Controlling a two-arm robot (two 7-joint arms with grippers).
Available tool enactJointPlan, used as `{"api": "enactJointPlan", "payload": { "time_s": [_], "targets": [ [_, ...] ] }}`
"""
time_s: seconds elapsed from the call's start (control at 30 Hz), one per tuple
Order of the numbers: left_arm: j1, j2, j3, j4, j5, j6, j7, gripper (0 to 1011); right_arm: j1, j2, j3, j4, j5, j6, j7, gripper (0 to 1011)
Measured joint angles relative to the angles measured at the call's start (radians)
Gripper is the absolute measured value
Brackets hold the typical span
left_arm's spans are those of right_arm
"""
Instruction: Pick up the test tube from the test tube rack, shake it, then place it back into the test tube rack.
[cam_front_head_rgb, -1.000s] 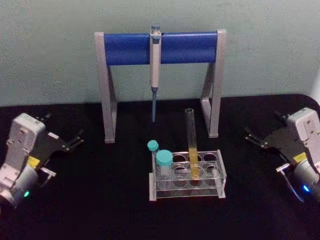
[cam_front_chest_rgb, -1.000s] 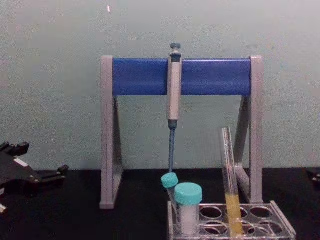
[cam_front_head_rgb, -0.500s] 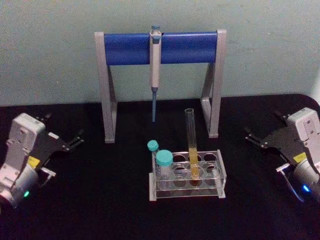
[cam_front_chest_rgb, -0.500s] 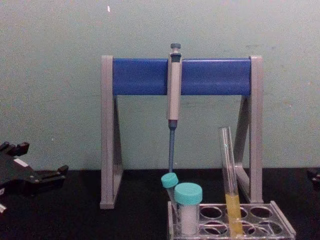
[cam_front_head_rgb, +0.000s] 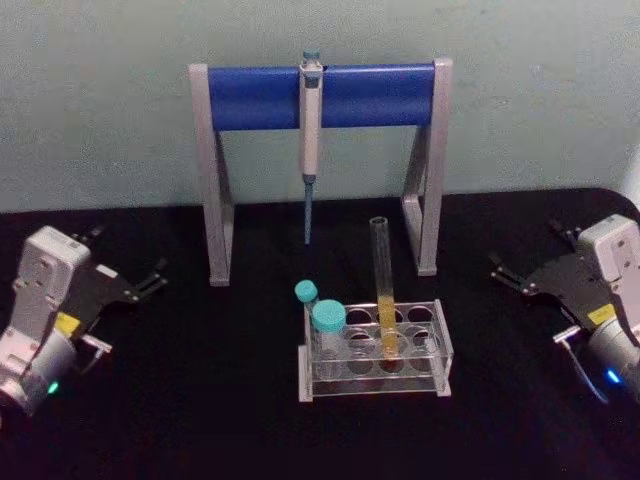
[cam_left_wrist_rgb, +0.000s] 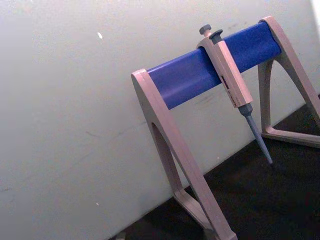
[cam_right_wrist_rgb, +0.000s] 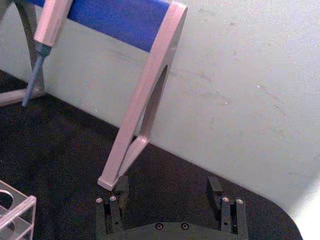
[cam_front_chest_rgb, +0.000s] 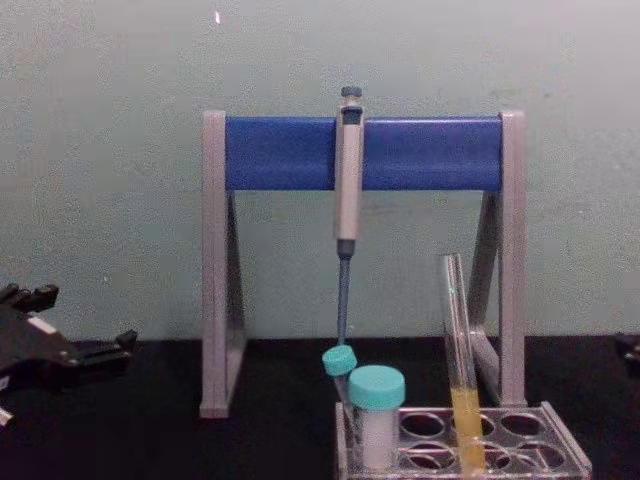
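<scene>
**Both grippers open and empty, tube standing in the rack**

The left gripper (cam_front_head_rgb: 128, 252) was at the left edge of the black table (cam_front_head_rgb: 200, 410). Its jaws were wide apart. They held nothing and touched nothing. The tube (cam_front_head_rgb: 381, 280) was well apart from these jaws, to their right. The arm was low near the table top, with its jaws pointing inward and a little away from the robot. In the chest view the left gripper (cam_front_chest_rgb: 84, 317) came in from the left edge, also low and open.

Behind the middle of the table was the stand (cam_front_head_rgb: 260, 97), grey legs with a blue bar. The pipette (cam_front_head_rgb: 311, 120) hung from the bar with its tip down.

The rack (cam_front_head_rgb: 372, 380) was in front of the stand, nearer to its right leg. The tube stood in a hole near the middle of the rack and was much taller than it. Its top was open and leaned slightly to the left. Its lower part was yellow with liquid. Two capped tubes (cam_front_head_rgb: 328, 318) were at the left end of the rack.

The right gripper (cam_front_head_rgb: 525, 248) was at the right edge of the table. In the right wrist view the right gripper (cam_right_wrist_rgb: 168, 187) had its jaws wide apart, with only bare table between them. The tube was well apart from them, to their left. This arm was also low, with its jaws pointing inward and a little away from the robot.
</scene>
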Motion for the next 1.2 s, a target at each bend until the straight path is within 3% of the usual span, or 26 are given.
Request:
{"api": "enactJointPlan", "payload": {
  "time_s": [0.3, 0.53, 0.83, 1.2],
  "targets": [
    [0.000, 0.000, 0.000, 0.000, 0.000, 0.000, 0.000, 1001, -0.022, -0.008, 0.041, -0.015, 0.057, -0.056, 0.074, 1000],
    [0.000, 0.000, 0.000, 0.000, 0.000, 0.000, 0.000, 1001, -0.028, -0.011, 0.059, -0.043, 0.125, -0.092, 0.187, 1000],
    [0.000, 0.000, 0.000, 0.000, 0.000, 0.000, 0.000, 1001, -0.010, -0.021, 0.054, -0.074, 0.214, -0.082, 0.358, 1000],
    [0.000, 0.000, 0.000, 0.000, 0.000, 0.000, 0.000, 1001, 0.030, -0.049, 0.023, -0.059, 0.252, -0.022, 0.491, 1000]
  ]
}}
